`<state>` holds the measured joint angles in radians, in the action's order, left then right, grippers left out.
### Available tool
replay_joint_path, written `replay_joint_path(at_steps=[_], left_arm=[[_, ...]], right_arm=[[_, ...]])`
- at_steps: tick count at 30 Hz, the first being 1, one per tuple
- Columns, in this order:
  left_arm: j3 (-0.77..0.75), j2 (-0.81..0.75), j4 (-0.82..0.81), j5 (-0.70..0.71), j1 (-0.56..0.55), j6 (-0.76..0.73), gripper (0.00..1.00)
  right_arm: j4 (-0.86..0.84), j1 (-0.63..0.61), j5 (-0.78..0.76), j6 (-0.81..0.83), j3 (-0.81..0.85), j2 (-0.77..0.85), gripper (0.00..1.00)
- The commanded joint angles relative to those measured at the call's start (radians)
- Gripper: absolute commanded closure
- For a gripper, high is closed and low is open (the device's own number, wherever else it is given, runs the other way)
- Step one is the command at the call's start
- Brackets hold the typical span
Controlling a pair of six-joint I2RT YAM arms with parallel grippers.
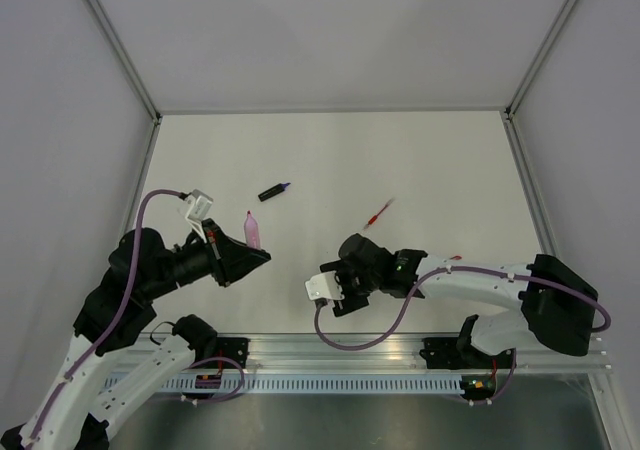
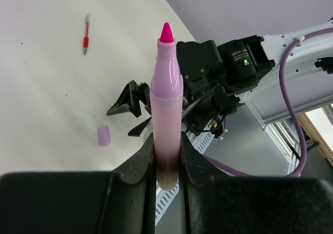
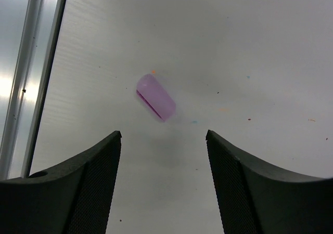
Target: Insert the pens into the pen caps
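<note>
- My left gripper (image 2: 166, 148) pinches a pale pink plastic marker pen (image 2: 166, 99) (magenta tip outward).
- My right gripper (image 3: 164, 140) is spread; a stubby lilac cap (image 3: 155, 97) lies just ahead.

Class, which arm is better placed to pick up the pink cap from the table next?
Right. The right gripper hangs open facing the pink cap, while the left gripper is shut on the pink pen.
</note>
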<state>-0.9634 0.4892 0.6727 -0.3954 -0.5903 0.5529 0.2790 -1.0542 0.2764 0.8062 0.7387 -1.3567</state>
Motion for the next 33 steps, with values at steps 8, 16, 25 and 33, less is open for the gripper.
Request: replay_joint_path(at_steps=[8, 16, 25, 33], left_arm=[[0.034, 0.058, -0.056, -0.017, 0.001, 0.05, 0.98], [-0.011, 0.101, -0.024, 0.033, 0.001, 0.038, 0.98], [0.005, 0.134, -0.041, 0.059, 0.001, 0.038, 0.98], [0.023, 0.138, -0.062, 0.059, 0.001, 0.044, 0.98]], right_arm=[[-0.086, -0.11, -0.126, 0.062, 0.03, -0.137, 0.38], [-0.038, -0.115, -0.141, 0.091, 0.08, -0.191, 0.44], [-0.035, -0.119, -0.135, 0.11, 0.096, -0.231, 0.49], [-0.032, -0.119, -0.126, 0.12, 0.108, -0.274, 0.57]])
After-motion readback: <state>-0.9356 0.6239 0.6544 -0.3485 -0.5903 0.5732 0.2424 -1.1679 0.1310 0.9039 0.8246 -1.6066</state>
